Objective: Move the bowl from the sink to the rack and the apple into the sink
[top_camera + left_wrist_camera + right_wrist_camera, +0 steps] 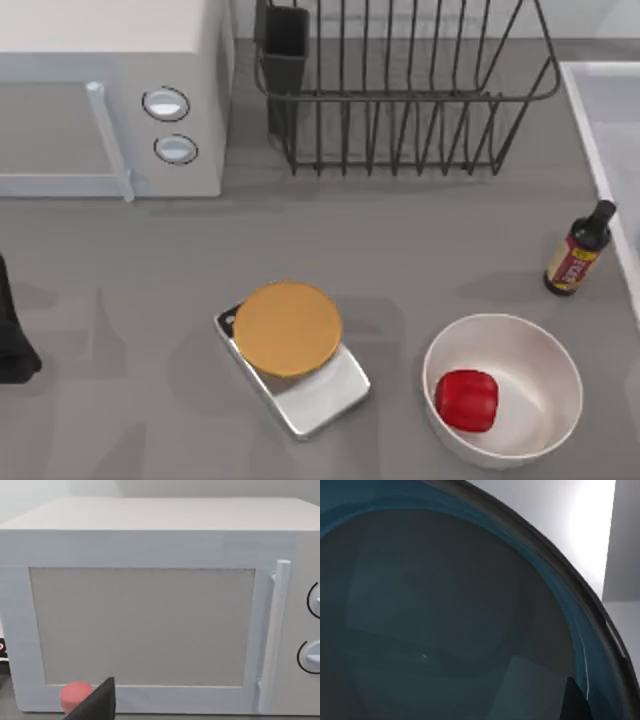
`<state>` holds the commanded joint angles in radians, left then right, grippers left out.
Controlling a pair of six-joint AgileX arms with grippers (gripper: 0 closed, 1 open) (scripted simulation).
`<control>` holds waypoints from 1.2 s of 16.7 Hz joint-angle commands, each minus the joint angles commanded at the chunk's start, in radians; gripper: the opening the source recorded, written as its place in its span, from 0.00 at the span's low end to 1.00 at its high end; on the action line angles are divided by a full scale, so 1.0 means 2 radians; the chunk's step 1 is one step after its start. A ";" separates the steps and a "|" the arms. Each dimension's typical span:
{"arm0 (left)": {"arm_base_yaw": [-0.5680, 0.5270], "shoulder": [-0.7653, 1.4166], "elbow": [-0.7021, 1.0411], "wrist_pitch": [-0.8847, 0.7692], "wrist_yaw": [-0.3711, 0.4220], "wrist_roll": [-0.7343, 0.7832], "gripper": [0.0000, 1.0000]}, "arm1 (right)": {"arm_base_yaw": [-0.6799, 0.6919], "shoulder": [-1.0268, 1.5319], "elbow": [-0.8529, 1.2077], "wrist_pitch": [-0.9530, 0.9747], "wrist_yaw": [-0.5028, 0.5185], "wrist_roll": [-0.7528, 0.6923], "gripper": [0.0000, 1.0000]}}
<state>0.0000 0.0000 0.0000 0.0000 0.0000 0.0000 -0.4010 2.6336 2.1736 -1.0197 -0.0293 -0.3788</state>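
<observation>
A: Findings, largest first? The rack (400,90) stands at the table's far edge, sink (600,110) to its right.

B: Bowl (445,620) hard against the right end effector's camera; grip cannot be told. Apple (467,400) sits in the white bowl (545,345), right arm nearer.

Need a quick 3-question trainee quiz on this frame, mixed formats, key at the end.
1. True or false: the apple lies in the sink.
2. Which thing stands nearest the sink's rim? A) bottle B) scale C) microwave
3. Fill in: the right wrist view looks into the teal ____.

Key:
1. False; it sits in the white bowl.
2. A
3. bowl; the rack holds no bowl yet.
</observation>
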 joint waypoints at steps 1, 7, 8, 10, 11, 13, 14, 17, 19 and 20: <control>0.000 0.000 0.000 0.000 0.000 0.000 1.00 | -0.008 -0.022 -0.011 -0.012 -0.001 -0.008 0.00; 0.000 0.000 0.000 0.000 0.000 0.000 1.00 | -0.078 -0.232 -0.111 -0.117 -0.010 -0.082 0.00; 0.000 0.000 0.000 0.000 0.000 0.000 1.00 | -0.092 -0.274 -0.131 -0.137 -0.011 -0.097 0.00; 0.000 0.000 0.000 0.000 0.000 0.000 1.00 | -0.121 -0.357 -0.169 -0.180 -0.014 -0.126 0.00; 0.000 0.000 0.000 0.000 0.000 0.000 1.00 | -0.134 -0.396 -0.187 -0.200 -0.016 -0.140 0.00; 0.000 0.000 0.000 0.000 0.000 0.000 1.00 | -0.159 -0.466 -0.221 -0.237 -0.018 -0.165 0.00; 0.000 0.000 0.000 0.000 0.000 0.000 1.00 | -0.170 -0.494 -0.236 -0.253 -0.019 -0.176 0.00; 0.000 0.000 0.000 0.000 0.000 0.000 1.00 | -0.193 -0.547 -0.267 -0.285 -0.021 -0.198 0.00; 0.000 0.000 0.000 0.000 0.000 0.000 1.00 | -0.197 -0.555 -0.272 -0.291 -0.022 -0.202 0.00; 0.000 0.000 0.000 0.000 0.000 0.000 1.00 | -0.197 -0.555 -0.272 -0.291 -0.022 -0.202 0.00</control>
<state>0.0000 0.0000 0.0000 0.0000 0.0000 0.0000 -0.7942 1.5234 1.6289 -1.6019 -0.0729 -0.7834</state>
